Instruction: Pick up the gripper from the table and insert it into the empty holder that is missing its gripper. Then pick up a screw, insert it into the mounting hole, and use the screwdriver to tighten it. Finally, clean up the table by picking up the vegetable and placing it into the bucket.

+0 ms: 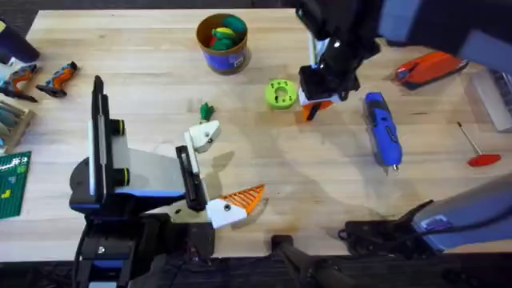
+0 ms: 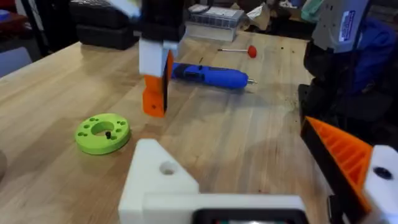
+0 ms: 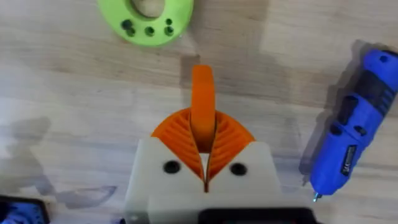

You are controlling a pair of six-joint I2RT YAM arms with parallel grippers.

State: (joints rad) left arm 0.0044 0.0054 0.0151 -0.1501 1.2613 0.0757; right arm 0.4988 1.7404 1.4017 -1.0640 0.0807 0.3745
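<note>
My right gripper (image 3: 204, 163) is pinching the orange gripper (image 3: 202, 106) upright over the bench (image 1: 144, 64), between the green disc (image 1: 280, 94) and the screwdriver (image 1: 381, 128). My left gripper (image 1: 226, 172) sits spread, its one holder (image 2: 158, 177) bare.

Your left arm (image 1: 120, 172) is built of black links with a white-grey shell, a blue edge trim and yellow-green rings at two joints. Its left hand (image 1: 210, 172) carries white angular finger brackets; the one at 5 o'clock wears an orange ribbed pad (image 1: 244, 198), the other is bare white with a round screw hole. Your right hand (image 3: 204, 152) shows two white brackets with dark screw holes and orange ribbed pads, on a black wrist.
</note>
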